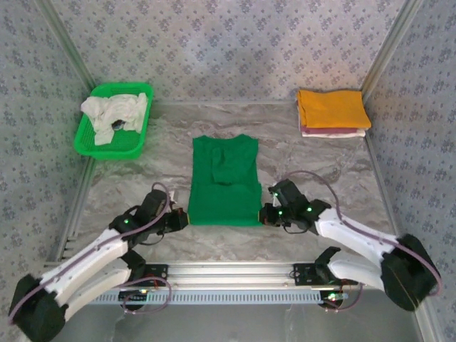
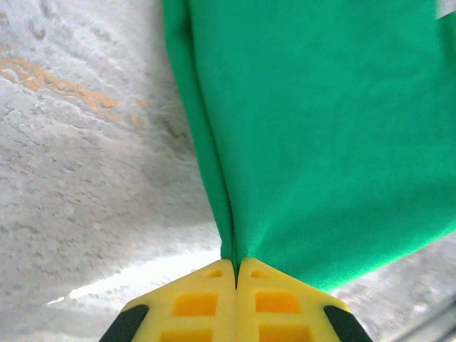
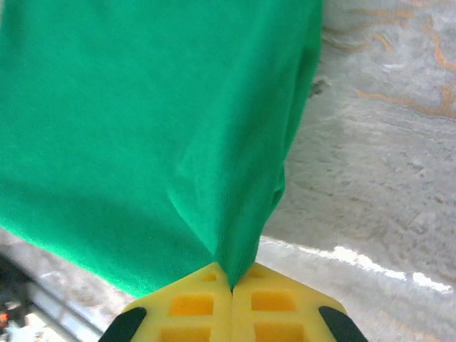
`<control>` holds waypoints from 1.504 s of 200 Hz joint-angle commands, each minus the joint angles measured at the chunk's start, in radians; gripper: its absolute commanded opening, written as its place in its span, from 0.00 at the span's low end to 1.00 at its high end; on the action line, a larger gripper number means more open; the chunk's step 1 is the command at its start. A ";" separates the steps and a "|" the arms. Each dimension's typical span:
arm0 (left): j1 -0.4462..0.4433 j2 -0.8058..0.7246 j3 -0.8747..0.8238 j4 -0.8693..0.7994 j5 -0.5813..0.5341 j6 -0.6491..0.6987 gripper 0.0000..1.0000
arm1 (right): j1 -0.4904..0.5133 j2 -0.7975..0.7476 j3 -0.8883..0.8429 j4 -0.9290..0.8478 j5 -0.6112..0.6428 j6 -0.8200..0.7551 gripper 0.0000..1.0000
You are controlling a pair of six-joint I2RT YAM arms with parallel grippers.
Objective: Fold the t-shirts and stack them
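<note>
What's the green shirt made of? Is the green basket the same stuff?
No. The green shirt looks like soft, matte cloth, maybe knit cotton: it gathers into creases at its pinched corners. The green basket looks like hard, slightly glossy plastic: its rim stays straight and stiff.

Bare table [image 1: 142, 171] is left free at 9 and 3 o'clock of the green t-shirt [image 1: 224, 178], while passage is barred at 10 o'clock by the basket [image 1: 108, 152], at 2 o'clock by the folded stack [image 1: 332, 110], and at 7 and 5 o'clock by the left gripper [image 1: 179, 219] and right gripper [image 1: 268, 214].
</note>
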 commanded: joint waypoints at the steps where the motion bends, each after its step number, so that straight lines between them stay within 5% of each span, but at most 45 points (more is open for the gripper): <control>1: -0.006 -0.069 0.076 -0.152 -0.066 -0.023 0.00 | 0.004 -0.087 0.052 -0.102 0.077 0.043 0.00; 34: 0.035 0.051 0.312 -0.147 -0.151 0.151 0.00 | -0.076 -0.036 0.231 -0.135 0.078 -0.043 0.00; 74: 0.250 0.322 0.449 0.050 0.021 0.285 0.00 | -0.211 0.214 0.424 -0.057 0.039 -0.172 0.00; 219: 0.423 1.009 0.848 0.261 0.140 0.459 0.00 | -0.369 0.873 0.907 0.001 -0.074 -0.220 0.00; 240: 0.440 1.136 0.967 0.252 0.079 0.489 0.55 | -0.398 0.987 1.018 0.006 -0.078 -0.197 0.37; 273: 0.467 1.229 1.094 0.253 0.038 0.470 0.51 | -0.435 1.096 1.229 -0.069 -0.139 -0.198 0.50; 301: 0.434 1.083 0.927 0.358 0.037 0.407 0.49 | -0.408 0.930 1.062 -0.040 -0.144 -0.216 0.48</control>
